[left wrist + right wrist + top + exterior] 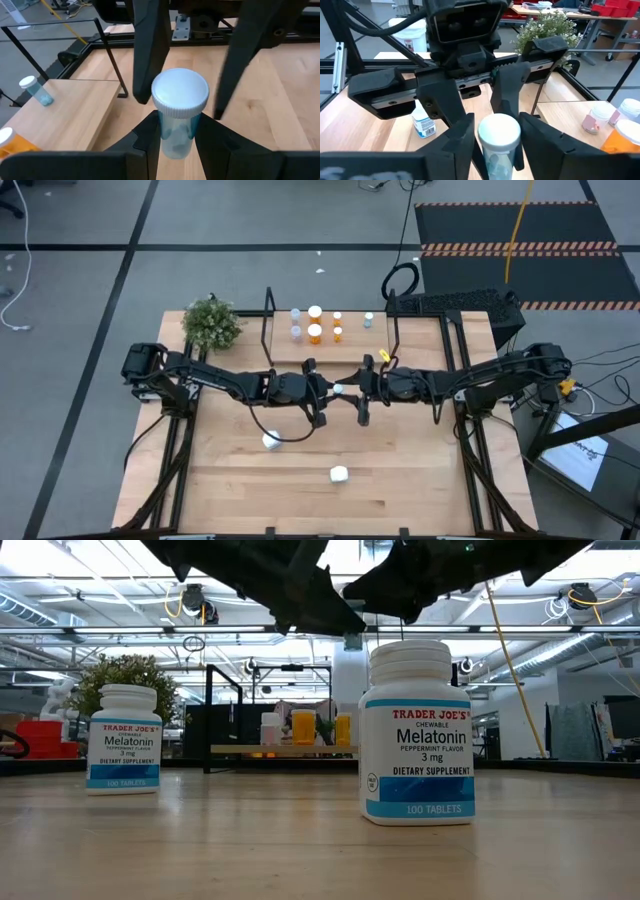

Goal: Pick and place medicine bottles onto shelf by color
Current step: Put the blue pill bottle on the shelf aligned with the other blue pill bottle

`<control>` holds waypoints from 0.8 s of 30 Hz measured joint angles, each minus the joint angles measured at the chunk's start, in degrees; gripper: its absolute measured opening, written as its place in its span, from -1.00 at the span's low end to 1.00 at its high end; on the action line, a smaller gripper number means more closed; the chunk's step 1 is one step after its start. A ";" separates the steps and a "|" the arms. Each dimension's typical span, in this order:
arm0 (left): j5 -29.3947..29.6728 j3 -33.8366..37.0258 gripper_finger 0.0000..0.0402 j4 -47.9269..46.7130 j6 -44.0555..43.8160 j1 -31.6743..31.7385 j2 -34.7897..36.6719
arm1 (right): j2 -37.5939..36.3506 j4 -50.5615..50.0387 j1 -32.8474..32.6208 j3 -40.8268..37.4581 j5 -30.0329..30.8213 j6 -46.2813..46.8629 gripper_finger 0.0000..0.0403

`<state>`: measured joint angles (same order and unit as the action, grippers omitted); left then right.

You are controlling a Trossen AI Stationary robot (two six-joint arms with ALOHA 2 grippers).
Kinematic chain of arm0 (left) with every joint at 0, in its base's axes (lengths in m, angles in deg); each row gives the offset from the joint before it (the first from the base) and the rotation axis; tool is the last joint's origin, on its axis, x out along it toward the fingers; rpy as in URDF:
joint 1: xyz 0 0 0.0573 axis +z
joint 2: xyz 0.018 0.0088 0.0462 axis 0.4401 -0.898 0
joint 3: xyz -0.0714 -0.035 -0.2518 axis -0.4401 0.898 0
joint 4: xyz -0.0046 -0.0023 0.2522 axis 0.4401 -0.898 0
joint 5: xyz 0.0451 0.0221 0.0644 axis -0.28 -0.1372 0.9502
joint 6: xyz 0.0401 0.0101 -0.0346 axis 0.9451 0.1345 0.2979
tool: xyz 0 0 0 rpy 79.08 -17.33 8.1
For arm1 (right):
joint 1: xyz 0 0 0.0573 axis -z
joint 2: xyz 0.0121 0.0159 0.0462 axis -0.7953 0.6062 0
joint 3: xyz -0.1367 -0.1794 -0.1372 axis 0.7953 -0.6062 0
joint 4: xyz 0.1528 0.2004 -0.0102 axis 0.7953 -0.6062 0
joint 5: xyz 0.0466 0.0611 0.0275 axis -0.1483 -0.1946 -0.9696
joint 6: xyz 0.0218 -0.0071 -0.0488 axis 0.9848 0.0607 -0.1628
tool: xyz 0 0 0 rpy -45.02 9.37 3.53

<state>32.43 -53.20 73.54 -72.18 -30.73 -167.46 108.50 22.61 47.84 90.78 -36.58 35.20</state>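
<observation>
A pale blue medicine bottle (176, 132) with a white cap (339, 389) hangs upright over the middle of the table, in front of the shelf (345, 350). My left gripper (177, 147) reaches in from the table's left and is shut on it. My right gripper (497, 140) reaches in from the right and closes around the same bottle, facing the left one. On the shelf stand orange bottles (315, 332) and pale blue bottles (296, 330). Two white melatonin bottles (418, 735) (123, 740) stand on the tabletop nearer the front. My left gripper pinches the bottle's pale blue body (167, 135) just under the cap, one finger on each side. The fingers come nearly level from the table's left. The bottle stands upright, lifted clear of the table. My right gripper has its two fingers (535, 132) on opposite sides of the white cap (499, 131), coming level from the table's right. In the left wrist view one finger (150, 65) lies against the cap, while a thin gap shows at the other.
A potted plant (212, 323) stands at the table's far left, beside the shelf's black frame (268, 315). A keyboard (450, 302) lies beyond the far right corner. The two white bottles (271, 441) (339, 474) stand under and in front of the arms.
</observation>
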 joint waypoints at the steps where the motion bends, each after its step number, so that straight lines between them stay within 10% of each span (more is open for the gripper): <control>1: 0.01 0.00 -0.46 -0.01 -0.01 0.01 0.00 | 0.00 -0.12 0.06 -0.01 0.01 0.09 -0.28; 19: 0.02 0.00 -0.44 -0.01 -1.25 0.04 0.00 | 0.00 -0.81 0.31 -0.01 -0.01 0.04 -0.40; 24: 0.22 0.00 -0.17 0.01 -2.38 -0.36 0.00 | 0.00 -0.92 0.31 -0.01 -0.01 -0.05 -0.40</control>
<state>32.66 -53.20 73.55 -74.56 -31.09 -167.46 108.50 21.69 48.15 90.77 -36.60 35.15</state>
